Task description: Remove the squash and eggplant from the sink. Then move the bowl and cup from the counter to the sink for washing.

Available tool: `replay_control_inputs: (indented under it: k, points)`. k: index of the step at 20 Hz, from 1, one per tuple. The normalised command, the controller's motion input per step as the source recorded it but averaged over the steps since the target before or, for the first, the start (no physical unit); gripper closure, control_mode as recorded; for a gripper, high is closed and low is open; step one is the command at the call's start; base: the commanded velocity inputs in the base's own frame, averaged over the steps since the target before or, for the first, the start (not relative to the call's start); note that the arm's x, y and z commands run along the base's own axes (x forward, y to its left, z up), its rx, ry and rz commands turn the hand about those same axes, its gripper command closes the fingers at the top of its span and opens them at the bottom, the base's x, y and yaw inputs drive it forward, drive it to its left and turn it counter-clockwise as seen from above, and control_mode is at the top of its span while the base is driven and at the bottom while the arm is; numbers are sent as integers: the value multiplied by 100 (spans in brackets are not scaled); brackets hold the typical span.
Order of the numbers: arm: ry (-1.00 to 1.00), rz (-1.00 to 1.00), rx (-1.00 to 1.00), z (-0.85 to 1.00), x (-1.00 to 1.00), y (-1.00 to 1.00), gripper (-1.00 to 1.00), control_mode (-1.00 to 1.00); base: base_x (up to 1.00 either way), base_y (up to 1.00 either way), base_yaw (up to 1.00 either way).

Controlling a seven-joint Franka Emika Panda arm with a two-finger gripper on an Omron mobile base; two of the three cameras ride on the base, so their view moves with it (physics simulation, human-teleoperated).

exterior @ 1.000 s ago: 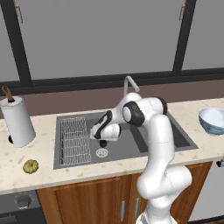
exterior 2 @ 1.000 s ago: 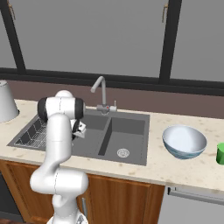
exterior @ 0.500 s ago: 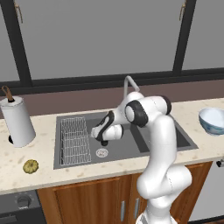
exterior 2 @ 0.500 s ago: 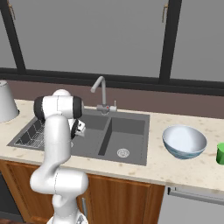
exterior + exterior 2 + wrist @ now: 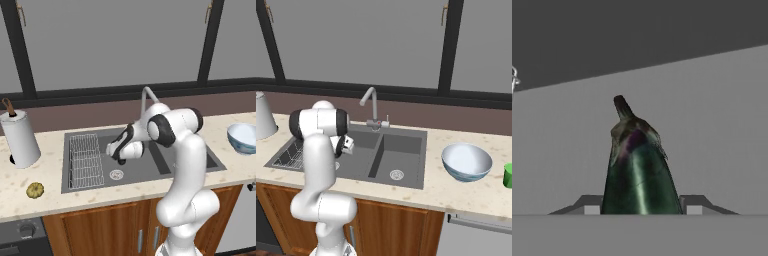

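Observation:
In the hand view the dark, glossy eggplant point(image 5: 639, 172) stands between my fingertips point(image 5: 591, 205), stem end pointing away, with my gripper point(image 5: 642, 207) shut on it. In the left base view the gripper point(image 5: 120, 153) hangs over the left basin of the dark grey sink point(image 5: 137, 172), a little above its floor; in the right base view the gripper point(image 5: 345, 146) sits beside my forearm. The squash point(image 5: 35, 189) lies on the counter point(image 5: 30, 205) left of the sink. The bowl point(image 5: 466, 161) and the green cup point(image 5: 508, 175) stand on the counter to the right.
A wire rack point(image 5: 85, 159) lies in the left part of the sink and a round drain point(image 5: 116, 174) shows below the hand. The curved faucet point(image 5: 372, 104) rises behind the basins. A paper towel roll point(image 5: 19, 138) stands at the far left.
The hand has drifted slightly to the right over the left basin with the eggplant still in its grip; the upper arm has swung a little. Nothing else moved.

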Motion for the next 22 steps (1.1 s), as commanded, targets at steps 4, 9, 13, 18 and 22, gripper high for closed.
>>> replay_control_inputs:
  k: [4,9,13,18,22]
  points:
    - [-2,0,0,28,-9,-12,100,-100,0,0,0]
    - [0,0,-2,26,-5,-4,100,-100,0,0,0]
    - [0,0,-2,25,-12,-2,100,-100,0,0,0]
    - [0,0,-3,22,-12,0,100,-100,0,0,0]
    - [0,0,-5,25,-8,1,100,-100,0,0,0]
